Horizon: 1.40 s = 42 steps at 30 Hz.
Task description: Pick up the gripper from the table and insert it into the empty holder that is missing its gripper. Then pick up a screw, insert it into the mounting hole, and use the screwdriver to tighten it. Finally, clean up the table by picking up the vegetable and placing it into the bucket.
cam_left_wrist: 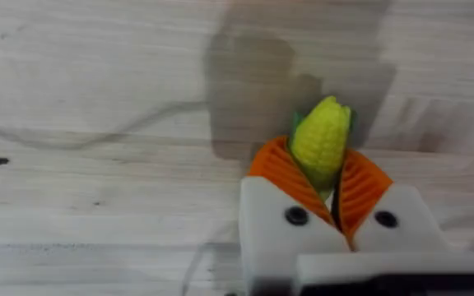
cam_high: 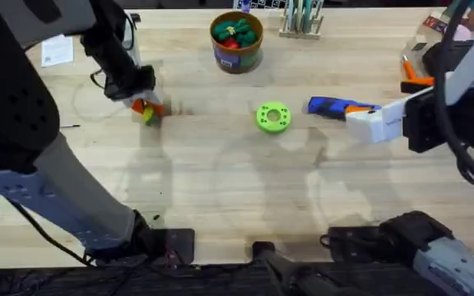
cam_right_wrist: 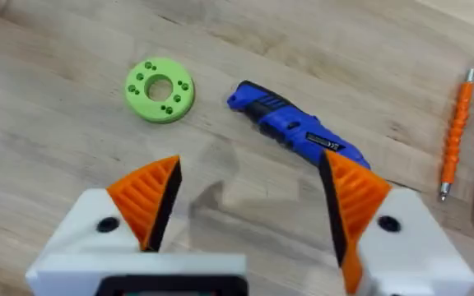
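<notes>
The vegetable (cam_left_wrist: pixel 321 141), a small yellow corn cob with a green end, sits pinched between the orange ribbed pads (cam_left_wrist: pixel 280 171) of my left gripper (cam_left_wrist: pixel 326 182), its tip poking out past them. In the overhead view it shows as a yellow and orange spot under that gripper (cam_high: pixel 147 110), at the left of the counter (cam_high: pixel 220 181) and toward the far side; I cannot tell whether it touches the wood.

The bucket (cam_high: pixel 236 43) stands farther back, to the right of the left gripper and well apart from it, against the far edge near the middle. It has a brown rim and blue and orange sides, and red and green toy vegetables (cam_high: pixel 235 33) lie inside.

The screwdriver (cam_high: pixel 333 107), chunky and blue, lies flat on the counter right of centre. In the right wrist view it (cam_right_wrist: pixel 290 129) rests just beyond the spread orange fingers (cam_right_wrist: pixel 148 197) of my right gripper (cam_right_wrist: pixel 249 210), which holds nothing. That gripper (cam_high: pixel 369 123) hangs high above the counter, overlapping the screwdriver's right end in the overhead view.

A flat green disc with holes (cam_high: pixel 273 117) lies left of the screwdriver, close but apart. A thin orange stick tool (cam_right_wrist: pixel 455 131) lies farther right.
</notes>
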{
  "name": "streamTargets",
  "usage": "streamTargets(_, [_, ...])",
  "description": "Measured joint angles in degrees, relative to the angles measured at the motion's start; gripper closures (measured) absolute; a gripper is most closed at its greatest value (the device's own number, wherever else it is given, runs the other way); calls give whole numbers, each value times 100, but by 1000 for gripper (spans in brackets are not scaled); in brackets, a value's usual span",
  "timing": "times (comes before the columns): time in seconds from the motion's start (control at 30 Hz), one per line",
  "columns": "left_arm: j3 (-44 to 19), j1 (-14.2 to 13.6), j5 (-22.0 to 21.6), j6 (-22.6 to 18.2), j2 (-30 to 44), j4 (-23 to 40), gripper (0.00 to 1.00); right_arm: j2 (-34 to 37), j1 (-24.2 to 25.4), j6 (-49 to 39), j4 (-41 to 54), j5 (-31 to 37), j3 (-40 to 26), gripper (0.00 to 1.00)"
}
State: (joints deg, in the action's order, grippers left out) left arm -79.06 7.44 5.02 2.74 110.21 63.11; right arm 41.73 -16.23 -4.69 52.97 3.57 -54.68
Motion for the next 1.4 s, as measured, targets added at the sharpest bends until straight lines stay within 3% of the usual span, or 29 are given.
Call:
streamTargets(0.27, [-1767, -145, 446, 15, -2, 460, 973, 0, 0, 0, 0, 0, 0, 19])
streamTargets(0.5, [-2986, -859, 516, 34, -2, -10, 973, 0, 0, 1, 0, 0, 0, 20])
streamTargets(0.7, [-3059, -1623, 578, 79, -2, -972, 973, -1, 0, 2, 0, 0, 0, 21])
streamTargets(0.87, [-3059, -2107, 594, 101, 53, -1703, 973, -2, 0, 0, 0, 0, 0, 21])
streamTargets(1.03, [-3061, -2368, 596, 120, 428, -2039, 973, 0, 0, 1, 0, 0, 0, 19])
streamTargets(1.23, [-3061, -2560, 594, 122, 1030, -2016, 973, -2, 0, 2, 0, 0, 0, 21])
streamTargets(1.27, [-3059, -2581, 593, 110, 1089, -1995, 936, -2, 0, 2, 2, 0, 0, 21])
streamTargets(1.4, [-3059, -2634, 594, 125, 1105, -1986, 307, -1, 0, 0, 2, 0, 0, 19])
